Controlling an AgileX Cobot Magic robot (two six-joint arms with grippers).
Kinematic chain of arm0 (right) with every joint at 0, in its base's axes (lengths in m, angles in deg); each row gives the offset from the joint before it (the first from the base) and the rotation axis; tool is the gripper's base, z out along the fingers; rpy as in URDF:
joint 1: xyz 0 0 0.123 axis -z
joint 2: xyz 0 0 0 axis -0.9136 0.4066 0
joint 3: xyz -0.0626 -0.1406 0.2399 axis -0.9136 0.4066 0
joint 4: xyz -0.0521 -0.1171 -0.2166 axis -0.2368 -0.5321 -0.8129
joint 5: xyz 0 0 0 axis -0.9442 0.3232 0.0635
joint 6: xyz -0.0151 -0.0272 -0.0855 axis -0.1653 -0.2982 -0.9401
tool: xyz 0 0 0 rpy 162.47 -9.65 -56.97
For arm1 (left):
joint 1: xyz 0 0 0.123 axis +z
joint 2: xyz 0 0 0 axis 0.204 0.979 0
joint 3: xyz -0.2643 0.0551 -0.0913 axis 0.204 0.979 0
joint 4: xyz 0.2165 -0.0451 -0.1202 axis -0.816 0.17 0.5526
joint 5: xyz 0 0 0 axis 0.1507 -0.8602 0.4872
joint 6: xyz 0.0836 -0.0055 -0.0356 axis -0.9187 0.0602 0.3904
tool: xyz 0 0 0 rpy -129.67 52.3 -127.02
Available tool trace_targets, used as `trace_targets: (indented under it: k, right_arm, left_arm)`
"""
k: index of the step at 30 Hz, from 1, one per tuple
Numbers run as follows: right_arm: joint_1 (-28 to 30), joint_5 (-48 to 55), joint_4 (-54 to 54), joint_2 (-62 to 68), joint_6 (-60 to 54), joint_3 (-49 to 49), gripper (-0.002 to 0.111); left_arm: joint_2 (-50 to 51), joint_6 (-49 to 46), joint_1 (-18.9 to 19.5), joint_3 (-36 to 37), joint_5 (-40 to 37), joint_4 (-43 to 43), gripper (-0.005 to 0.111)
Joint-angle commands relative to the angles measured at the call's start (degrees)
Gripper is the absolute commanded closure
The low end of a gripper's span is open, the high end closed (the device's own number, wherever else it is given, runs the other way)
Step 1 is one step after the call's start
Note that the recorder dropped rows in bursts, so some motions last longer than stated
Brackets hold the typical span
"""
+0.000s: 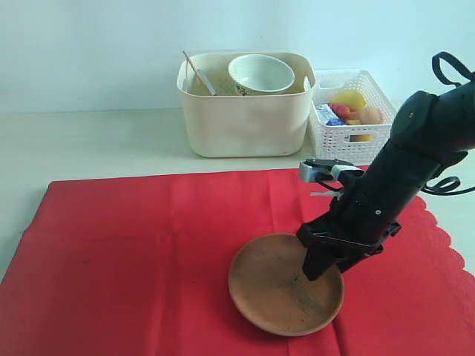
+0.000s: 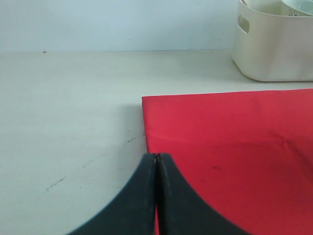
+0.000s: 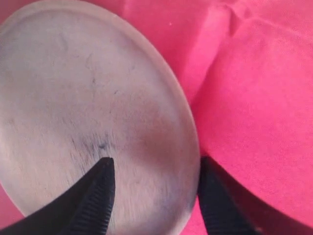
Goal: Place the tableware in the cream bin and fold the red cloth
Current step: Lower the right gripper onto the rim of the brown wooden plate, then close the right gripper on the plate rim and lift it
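Note:
The round brown plate [image 1: 282, 289] [image 3: 88, 98] lies on the red cloth [image 1: 148, 252] [image 2: 234, 137] [image 3: 254, 98]. My right gripper [image 1: 326, 268] [image 3: 155, 160] is open and straddles the plate's right rim, one finger over the plate's inside and the other over the cloth outside it. At the back stands the cream bin [image 1: 245, 119] [image 2: 274, 54], holding the pale bowl [image 1: 261, 73] [image 2: 296, 6] and wooden chopsticks [image 1: 194, 68]. My left gripper [image 2: 156, 155] is shut and empty, well above the table, facing the cloth's left edge near its far corner; the exterior view does not show it.
A white lattice basket [image 1: 349, 119] with a lemon [image 1: 349, 99], an egg [image 1: 371, 115] and other food stands right of the bin. Bare pale table [image 2: 68, 112] lies left of the cloth and behind it. The cloth's scalloped edge [image 1: 449, 237] runs along the right.

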Motion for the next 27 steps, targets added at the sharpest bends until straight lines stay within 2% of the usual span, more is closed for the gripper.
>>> trace_targets:
  k: [1, 9, 15, 18, 24, 27]
  right_arm:
    - [0.1, -0.2, 1.0, 0.2, -1.2, 0.3, 0.058]
    - [0.1, 6.7, 11.1, 3.6, -12.7, 0.3, 0.058]
    - [0.1, 6.2, 11.7, 7.0, -14.1, 0.3, 0.06]
    - [0.1, 4.8, 11.7, 8.7, -14.1, 0.3, 0.071]
    - [0.1, 1.8, 10.0, 9.6, -14.1, 0.3, 0.108]
    - [0.1, 0.8, 10.0, 8.5, -13.8, 0.3, 0.108]
  left_arm:
    - [-0.3, 0.1, -0.4, 0.1, 0.6, 0.2, 0.107]
    - [-0.3, 0.1, -0.4, 0.1, 0.6, 0.2, 0.107]
    - [-0.3, 0.1, -0.4, 0.1, 0.6, 0.2, 0.107]
    - [-0.3, 0.1, -0.4, 0.1, 0.6, 0.2, 0.107]
    - [-0.3, 0.1, -0.4, 0.1, 0.6, 0.2, 0.107]
    - [-0.3, 0.1, -0.4, 0.1, 0.6, 0.2, 0.107]
